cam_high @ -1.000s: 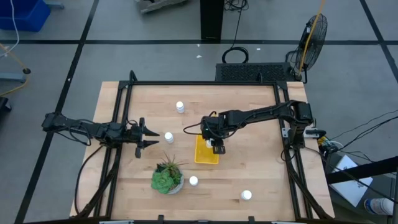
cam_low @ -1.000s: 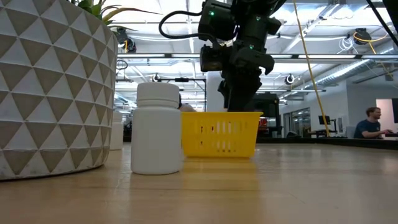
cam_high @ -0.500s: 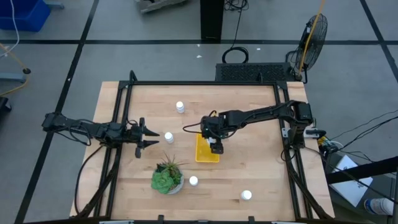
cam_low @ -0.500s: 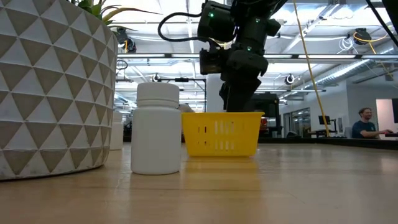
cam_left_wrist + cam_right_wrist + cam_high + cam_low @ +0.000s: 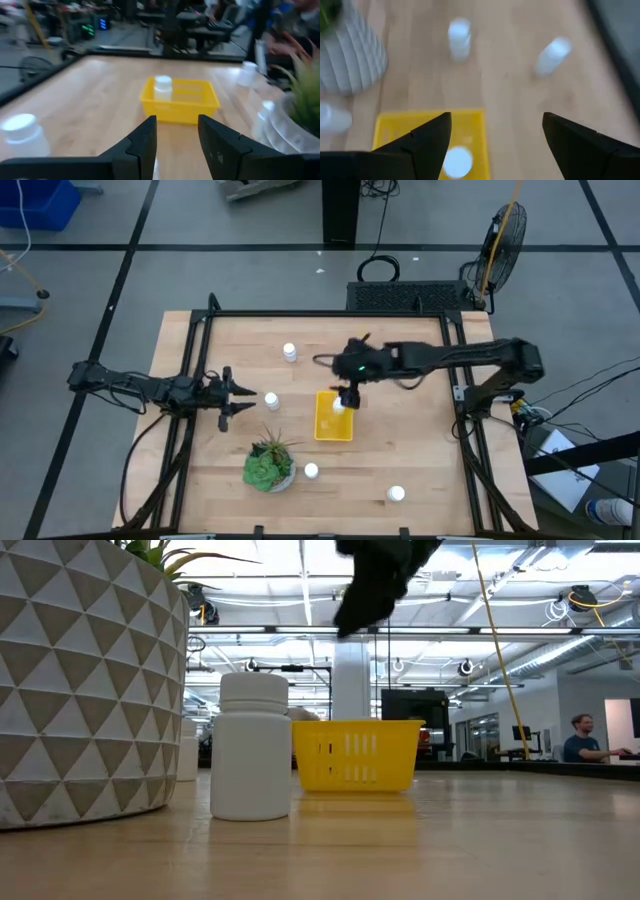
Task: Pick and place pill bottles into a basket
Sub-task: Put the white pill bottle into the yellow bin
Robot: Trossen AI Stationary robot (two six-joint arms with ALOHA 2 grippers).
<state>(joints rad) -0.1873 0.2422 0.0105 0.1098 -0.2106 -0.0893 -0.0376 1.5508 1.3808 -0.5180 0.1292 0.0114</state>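
Lifted clear of the shallow bright-yellow plastic basket (image 5: 333, 416), the right pincer (image 5: 348, 392) now hangs at frame centre, fingers apart. One small white capped pill bottle (image 5: 339, 407) stands inside the basket (upper end). Left pincer (image 5: 243, 394) waits open, centre-left.

A white pill bottle (image 5: 253, 745) stood on the wooden desk (image 5: 400, 845), just in front of a yellow basket (image 5: 355, 754). A big white plant pot (image 5: 85, 680) sat beside it. A dark robot arm (image 5: 378, 580) hung above the basket.
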